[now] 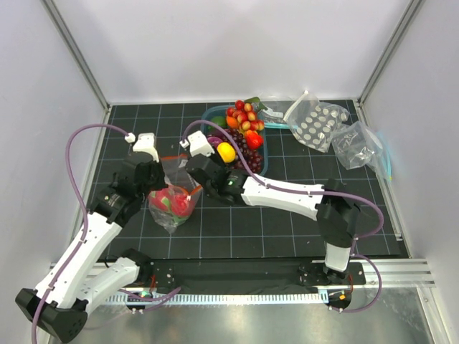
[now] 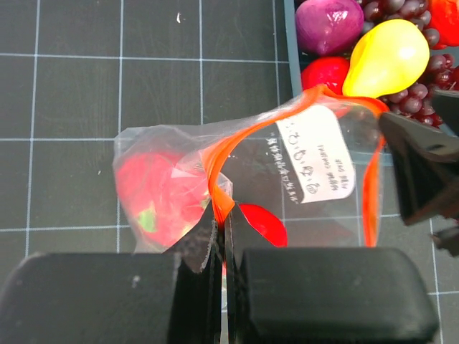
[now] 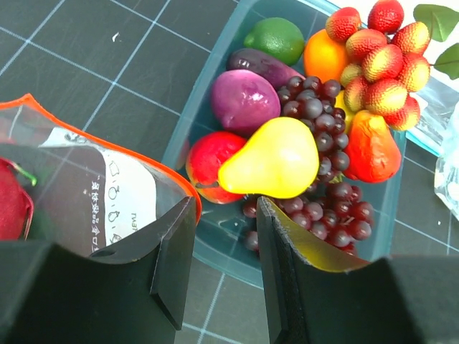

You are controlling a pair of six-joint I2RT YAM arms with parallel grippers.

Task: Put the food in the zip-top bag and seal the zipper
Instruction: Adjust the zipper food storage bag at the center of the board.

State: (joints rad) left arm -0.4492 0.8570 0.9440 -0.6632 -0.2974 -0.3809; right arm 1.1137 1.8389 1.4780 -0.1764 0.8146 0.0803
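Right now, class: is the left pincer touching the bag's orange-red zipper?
Touching. The left wrist view shows the left pincer shut, with the zipper pinched between its fingertips.

A robotics lab test cell — plain white panels (image 1: 237,43) in aluminium framing (image 1: 79,54) enclose a bench (image 1: 251,324) topped by a black gridded mat (image 1: 287,233), with a cabled left arm (image 1: 79,261) and right arm (image 1: 287,192) bolted to a metal rail (image 1: 401,269) at the near edge.
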